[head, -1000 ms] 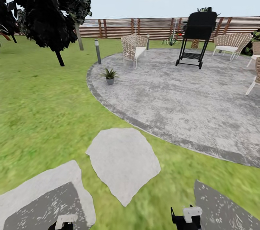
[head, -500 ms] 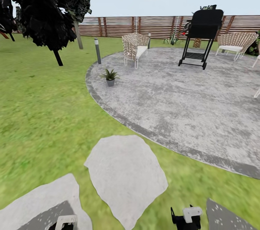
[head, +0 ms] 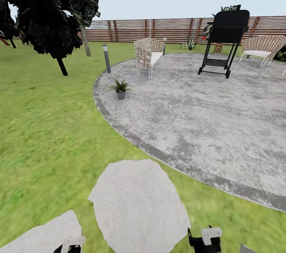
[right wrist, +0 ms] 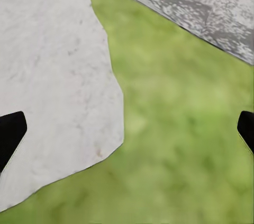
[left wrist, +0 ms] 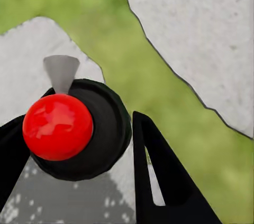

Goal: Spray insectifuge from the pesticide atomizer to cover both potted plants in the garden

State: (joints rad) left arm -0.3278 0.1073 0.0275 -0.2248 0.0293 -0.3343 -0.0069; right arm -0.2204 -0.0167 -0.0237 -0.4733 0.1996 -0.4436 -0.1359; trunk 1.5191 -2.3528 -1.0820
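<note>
Hands first: left hand and right hand low, both well short of the patio. Left fingers apart, with a red ball on a black disc seen between them, the pesticide atomizer, held in their grip. Right fingers spread wide over grass and stepping stone, nothing between.

Further out, one potted plant just inside the patio's near left edge; bollard lamp just off that edge, beyond the plant. Wicker chair and black grill on the patio's far side, fence behind.

Judged step: travel, with the pesticide atomizer held in the left hand and nothing sprayed. Next move: more driving toward the patio, carrying the atomizer to the potted plant, then spraying the plant.
</note>
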